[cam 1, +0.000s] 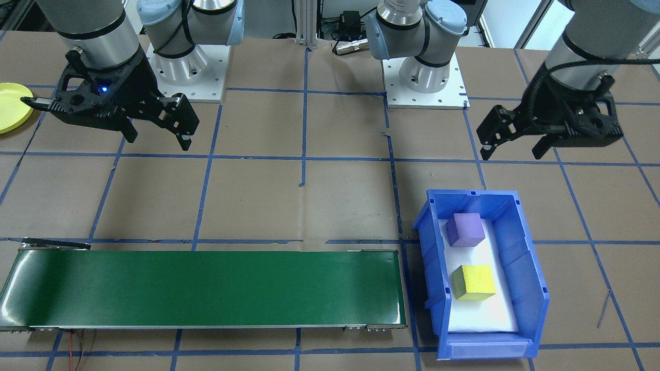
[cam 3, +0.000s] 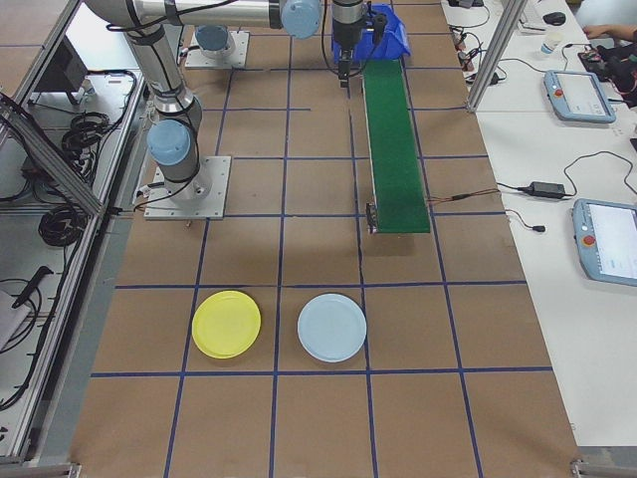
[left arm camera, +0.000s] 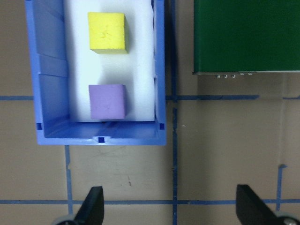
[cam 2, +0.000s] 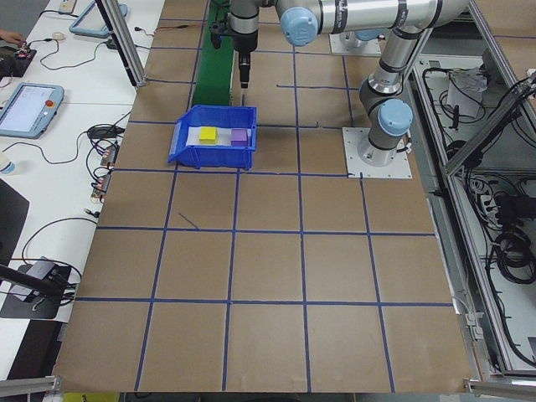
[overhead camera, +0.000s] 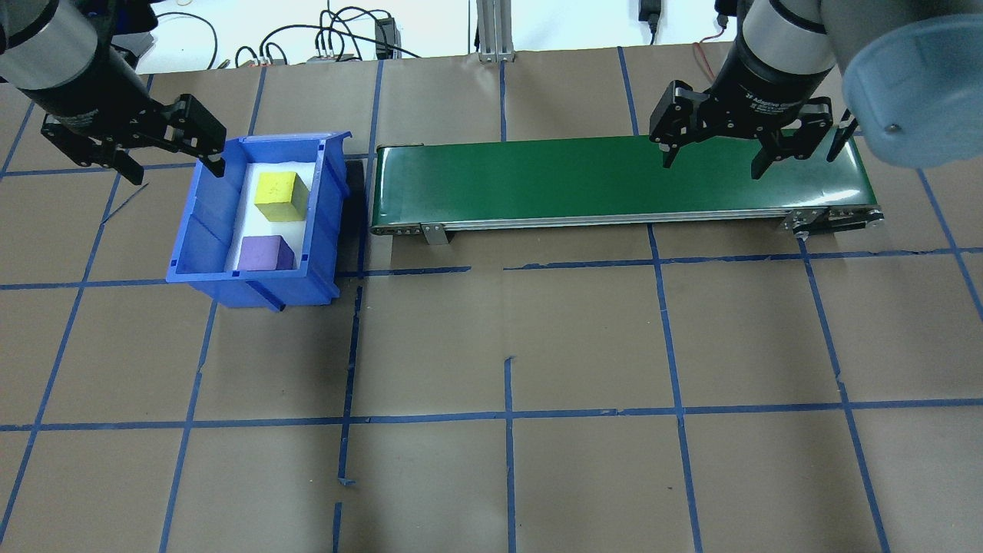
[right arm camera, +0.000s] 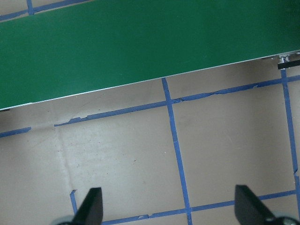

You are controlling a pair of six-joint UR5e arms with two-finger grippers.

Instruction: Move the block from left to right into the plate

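Note:
A yellow block (cam 1: 473,282) and a purple block (cam 1: 465,230) lie on white padding inside a blue bin (cam 1: 531,268). In the left wrist view the yellow block (left arm camera: 107,31) and the purple block (left arm camera: 108,101) both show beyond the fingers. My left gripper (cam 1: 510,149) hovers open and empty above the table, beside the bin on the robot's side. My right gripper (cam 1: 159,140) hangs open and empty beside the middle of the green conveyor belt (overhead camera: 614,177). The yellow plate (cam 3: 226,324) lies on the table at my far right, also seen as the plate (cam 1: 10,107).
A light blue plate (cam 3: 331,327) lies beside the yellow one. The conveyor belt (cam 1: 206,288) runs from the bin toward my right side. Blue tape lines grid the brown table. The arm bases (cam 1: 425,77) stand at the back.

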